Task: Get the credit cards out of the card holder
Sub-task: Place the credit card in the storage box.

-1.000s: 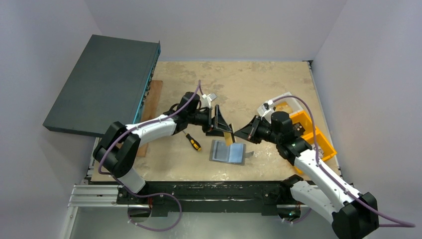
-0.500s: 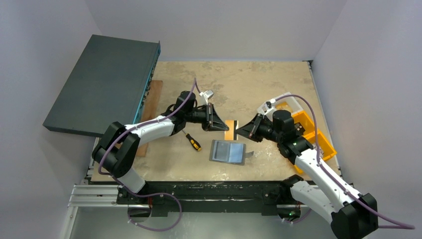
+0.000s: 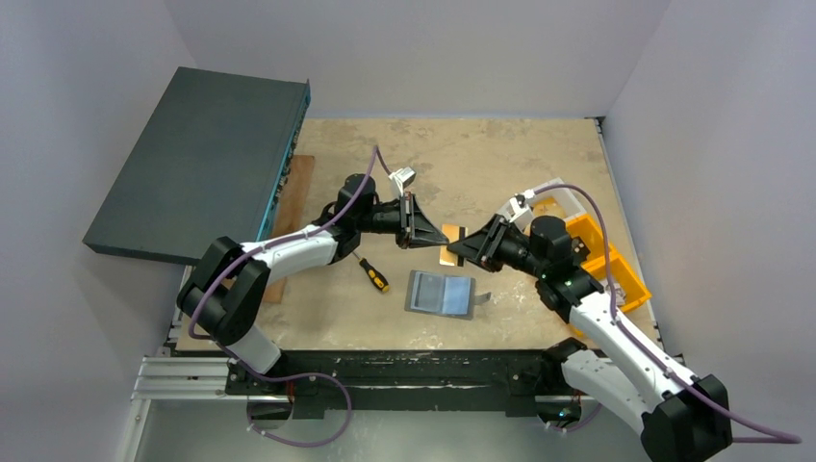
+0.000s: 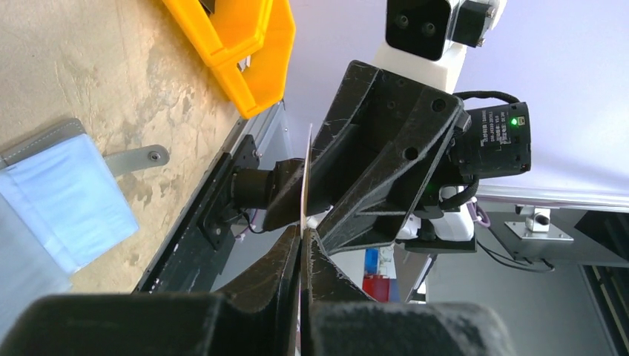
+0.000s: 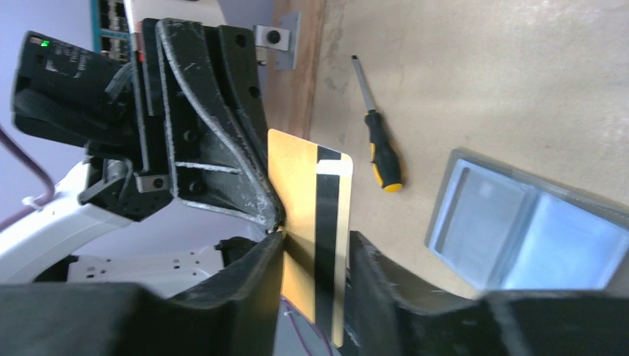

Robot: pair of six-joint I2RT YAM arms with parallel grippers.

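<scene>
Gold card [image 5: 299, 189], black-striped, is pinched by the nearly closed left tool [image 4: 302, 237] and sits edgewise between the right tool's closing jaws.

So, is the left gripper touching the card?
Touching: the left wrist view shows the card edge-on, running down between the left gripper's closed jaws.

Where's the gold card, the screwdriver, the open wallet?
Gold card with black stripe [image 5: 298, 185]: right wrist view, gold face.
Black-and-yellow screwdriver [image 5: 382, 148]: right wrist view, handle.
Open grey card holder [image 5: 523, 226]: right wrist view, pale inside.
</scene>
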